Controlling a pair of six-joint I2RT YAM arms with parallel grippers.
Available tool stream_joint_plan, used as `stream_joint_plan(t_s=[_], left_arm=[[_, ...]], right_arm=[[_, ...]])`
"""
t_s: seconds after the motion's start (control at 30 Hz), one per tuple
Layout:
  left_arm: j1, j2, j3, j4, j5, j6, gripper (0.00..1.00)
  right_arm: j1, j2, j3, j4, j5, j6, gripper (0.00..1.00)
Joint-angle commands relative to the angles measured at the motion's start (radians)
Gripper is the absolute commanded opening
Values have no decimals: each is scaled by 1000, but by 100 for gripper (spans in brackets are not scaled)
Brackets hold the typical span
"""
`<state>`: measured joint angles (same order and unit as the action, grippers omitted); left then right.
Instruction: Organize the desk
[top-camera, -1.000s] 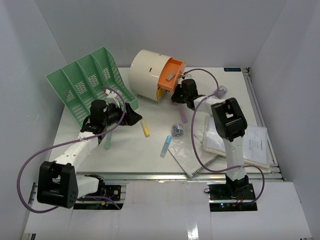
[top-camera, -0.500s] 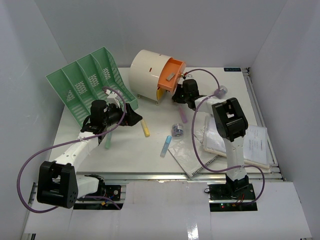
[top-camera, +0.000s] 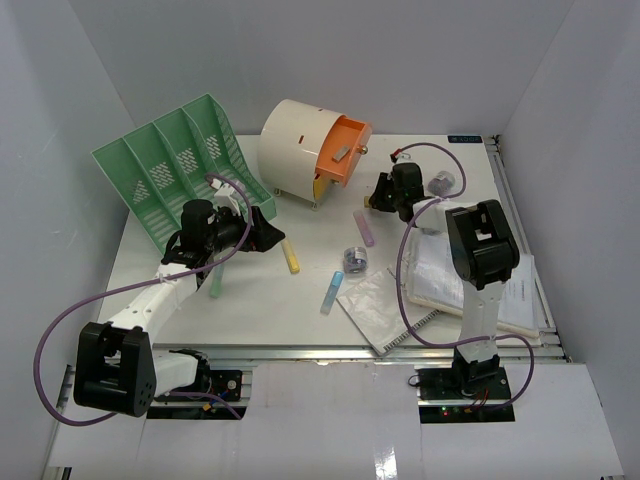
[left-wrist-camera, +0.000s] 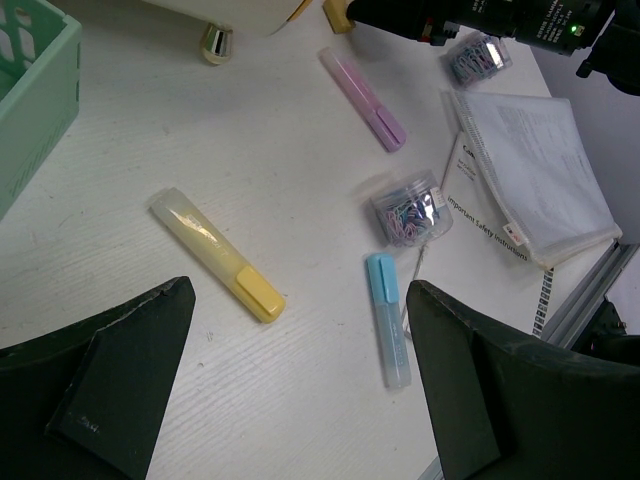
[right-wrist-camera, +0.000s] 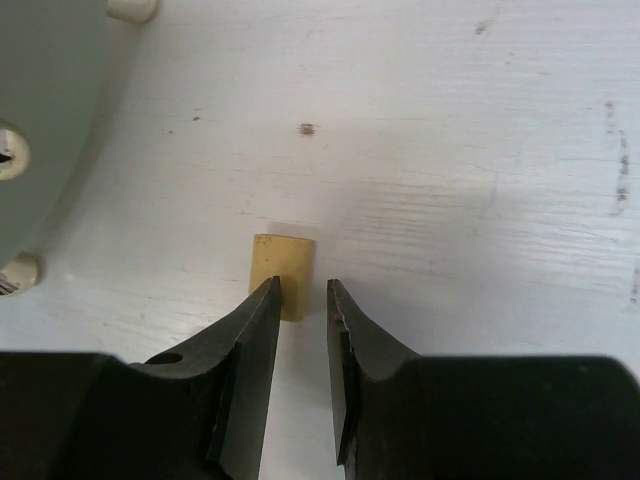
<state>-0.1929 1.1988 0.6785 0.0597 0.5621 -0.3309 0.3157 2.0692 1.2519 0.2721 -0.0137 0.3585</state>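
Right gripper (right-wrist-camera: 301, 286) fingers sit narrow at the tan block (right-wrist-camera: 283, 252); I cannot tell if they grip it. It looks off-centre, so line up squarely first. Left gripper (left-wrist-camera: 300, 305) gapes wide, empty.

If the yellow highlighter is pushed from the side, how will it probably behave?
The yellow highlighter looks like hard plastic, so it should stay stiff and is probably light. Its body seems rounded and lies flat on the desk, so a side push may roll it. Its smooth shell might slip when gripped.

your left arm (top-camera: 150, 298) and right arm (top-camera: 478, 312) are white links with chunky black joint housings (top-camera: 112, 368); a purple cable (top-camera: 400, 275) loops along each, and the fingers (right-wrist-camera: 245, 350) are matte black wedges.
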Motion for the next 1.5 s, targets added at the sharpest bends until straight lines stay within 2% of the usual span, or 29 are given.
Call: stream_joint_plan(t_s=[0.0, 0.33, 0.8, 1.03, 1.1, 1.2, 1.33, 1.47], left_arm=[[-5, -28, 35, 5, 17, 6, 98], [-7, -33, 33, 5, 13, 9, 98], [-7, -35, 33, 5, 13, 10, 98], [-8, -32, 33, 3, 9, 12, 98], [-8, -33, 35, 2, 7, 12, 98], [-8, -33, 34, 1, 9, 14, 98], [-8, -38, 36, 0, 10, 15, 98], [-8, -39, 36, 0, 12, 15, 98]], right_arm=[[-35, -24, -38, -45, 36, -68, 31], [-35, -15, -34, 14, -80, -10, 50], [-23, -11, -26, 65, -154, 65, 54], [33, 38, 36, 20, -63, 50, 57], [58, 46, 55, -13, 6, 20, 56], [71, 54, 72, -65, 106, -5, 51], [76, 52, 83, -95, 164, -39, 41], [78, 52, 95, -115, 186, -64, 36]])
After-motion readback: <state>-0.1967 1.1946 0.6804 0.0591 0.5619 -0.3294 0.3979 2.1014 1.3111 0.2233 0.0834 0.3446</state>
